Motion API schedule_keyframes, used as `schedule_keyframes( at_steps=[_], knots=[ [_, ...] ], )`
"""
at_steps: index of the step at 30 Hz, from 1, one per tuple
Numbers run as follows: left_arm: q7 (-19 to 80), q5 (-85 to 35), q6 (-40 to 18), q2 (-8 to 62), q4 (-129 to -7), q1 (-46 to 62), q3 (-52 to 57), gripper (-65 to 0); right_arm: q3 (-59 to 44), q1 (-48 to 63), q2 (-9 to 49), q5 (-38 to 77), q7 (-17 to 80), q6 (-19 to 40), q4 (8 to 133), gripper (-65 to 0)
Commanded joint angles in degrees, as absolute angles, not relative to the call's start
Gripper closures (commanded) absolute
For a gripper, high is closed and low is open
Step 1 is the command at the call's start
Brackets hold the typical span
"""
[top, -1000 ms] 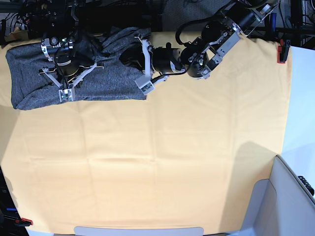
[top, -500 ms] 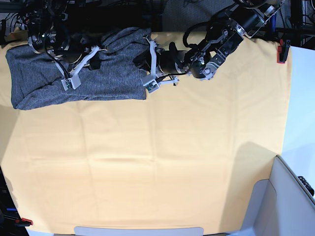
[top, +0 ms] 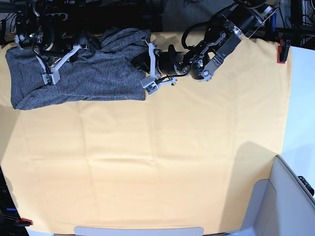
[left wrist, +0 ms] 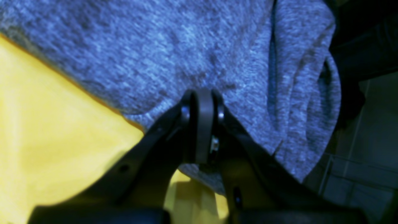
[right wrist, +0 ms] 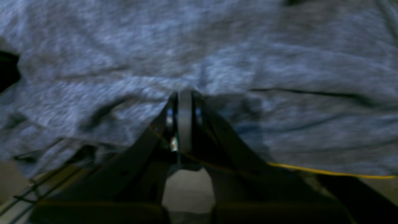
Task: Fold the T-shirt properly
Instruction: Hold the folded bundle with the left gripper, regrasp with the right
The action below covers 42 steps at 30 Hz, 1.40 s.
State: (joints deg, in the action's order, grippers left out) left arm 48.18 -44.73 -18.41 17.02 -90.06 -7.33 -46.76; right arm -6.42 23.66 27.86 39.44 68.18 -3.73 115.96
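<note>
The T-shirt (top: 93, 73) is a dark heather-grey knit lying at the far left of the yellow-orange cloth, bunched along its far edge. In the left wrist view my left gripper (left wrist: 202, 95) is shut, its tips over the T-shirt (left wrist: 192, 46) near the hem where the yellow cloth begins. From the base camera it (top: 141, 61) sits at the shirt's right end. My right gripper (right wrist: 185, 93) is shut too, hovering over wrinkled T-shirt (right wrist: 217, 46) fabric; it (top: 86, 43) is over the shirt's left end. I see no fabric pinched in either.
The yellow-orange table cloth (top: 157, 162) covers the whole table. A red clamp (top: 281, 51) holds it at the far right, another (top: 24, 221) at the near left. A grey-white bin (top: 288, 201) stands at the near right corner.
The right arm has moved a little to the left, still over the shirt. The left gripper shifted slightly at the shirt's right end. The shirt kept its shape.
</note>
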Motion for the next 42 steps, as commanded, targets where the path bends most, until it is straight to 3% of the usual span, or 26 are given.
schedule_keyframes(
  at_steps=[1, 12, 18, 20, 22, 24, 27, 30, 33, 38, 42],
  knots=[
    [48.92, -43.91, -18.07, 17.19, -90.33, -7.96, -46.55, -0.2, -6.73, 23.34, 28.62, 37.58, 67.56, -4.26, 116.62, 0.0],
    [48.92, -43.91, -18.07, 17.45, -90.24, -7.96, -46.55, -0.2, -7.34, 17.27, 26.33, 15.08, 67.3, -4.44, 116.0, 0.0],
    [48.92, -43.91, -18.07, 17.36, -88.84, -7.96, -46.55, -0.2, -23.08, 11.65, 23.78, 12.26, 67.3, -3.38, 116.88, 0.0],
    [48.92, -43.91, -18.07, 17.45, -88.66, -7.96, -46.55, -0.3, -29.85, 10.24, 23.08, 12.35, 67.47, 2.15, 116.7, -0.4],
    [48.92, -43.91, -18.07, 17.54, -88.66, -7.96, -46.55, -0.5, -34.95, 9.01, 22.81, 12.35, 67.56, 10.42, 115.3, -5.1],
    [48.92, -43.91, -18.07, 17.36, -88.66, -7.96, -46.55, -0.5, -40.22, 7.43, 22.9, 12.18, 67.56, 19.65, 110.73, -13.7],
    [48.92, -43.91, -18.07, 17.19, -88.66, -7.96, -46.55, -0.5, -46.11, 3.82, 23.16, 12.18, 67.56, 28.53, 100.0, -26.6],
    [48.92, -43.91, -18.07, 17.45, -88.66, -7.96, -46.55, -0.6, -48.31, 0.92, 25.71, 13.76, 67.56, 31.78, 87.87, -39.8],
    [48.92, -43.91, -18.07, 17.36, -88.66, -7.96, -46.55, -0.6, -48.22, -0.04, 30.46, 22.64, 67.3, 32.04, 74.59, -50.0],
    [48.92, -43.91, -18.07, 17.19, -88.66, -7.96, -46.55, -0.6, -43.38, 0.22, 36.35, 38.11, 66.07, 32.13, 64.92, -52.2],
    [48.92, -43.91, -18.07, 17.19, -88.66, -7.96, -46.46, -0.6, -41.8, 0.31, 36.88, 41.1, 65.63, 32.13, 64.84, -52.2]
  ],
)
